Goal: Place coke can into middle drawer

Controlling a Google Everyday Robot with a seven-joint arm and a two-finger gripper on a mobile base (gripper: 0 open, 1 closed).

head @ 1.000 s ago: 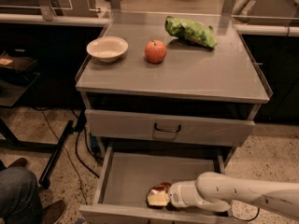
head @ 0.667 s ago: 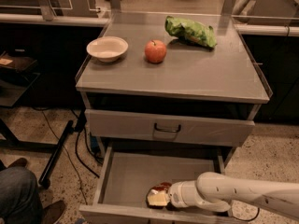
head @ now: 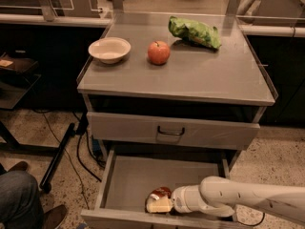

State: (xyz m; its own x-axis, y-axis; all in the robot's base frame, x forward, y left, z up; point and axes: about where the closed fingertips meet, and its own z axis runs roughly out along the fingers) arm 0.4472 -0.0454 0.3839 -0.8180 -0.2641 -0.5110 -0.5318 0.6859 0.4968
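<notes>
Red coke can (head: 160,192) touching pincer (head: 156,204) tip inside middle drawer (head: 143,179); grip state cannot tell.

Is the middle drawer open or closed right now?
Open. The middle drawer is pulled out below the upper drawer front, its floor exposed; the coke can and the end effector sit inside, near its front edge.
</notes>
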